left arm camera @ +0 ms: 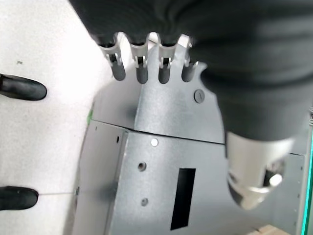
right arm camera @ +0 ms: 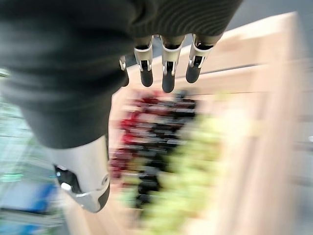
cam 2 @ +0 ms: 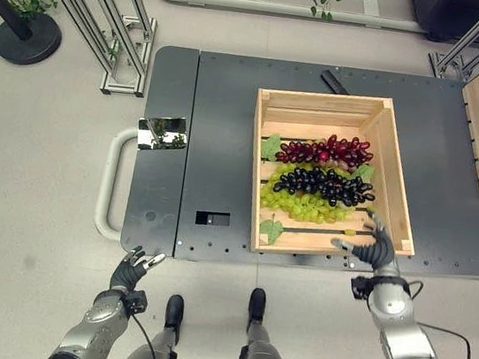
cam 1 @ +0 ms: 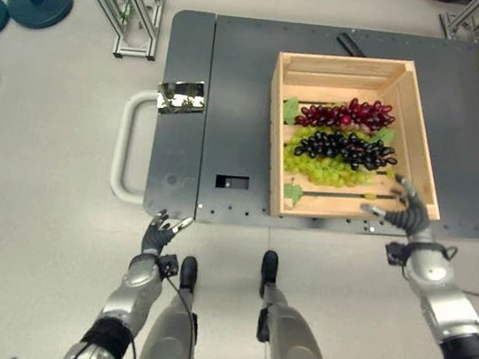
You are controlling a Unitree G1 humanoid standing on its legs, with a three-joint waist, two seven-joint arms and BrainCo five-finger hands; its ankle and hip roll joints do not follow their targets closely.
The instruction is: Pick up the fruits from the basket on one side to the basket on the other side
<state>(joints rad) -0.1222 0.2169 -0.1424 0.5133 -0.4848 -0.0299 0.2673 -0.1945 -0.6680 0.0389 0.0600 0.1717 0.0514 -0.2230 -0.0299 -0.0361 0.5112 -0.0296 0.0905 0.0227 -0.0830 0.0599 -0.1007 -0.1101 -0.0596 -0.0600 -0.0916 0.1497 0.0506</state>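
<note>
The right hand, fingers spread and empty, is being held over the crate's near corner, so it's probably best lowered slowly onto the grapes inside.

You are getting even, bright overhead light in both head views, and the pale floor is reflecting it softly. The dark table is staying matte, except for a shiny plate at its edge that is throwing glare. The walls of the wooden crate are casting only faint, soft shadows. At the left wrist, the floor is washing out to near white, while the left hand is showing dark against it and its thumb is going soft. At the right wrist, the grapes and crate are smearing into streaks behind the right hand, whose fingers are reading more clearly.
</note>
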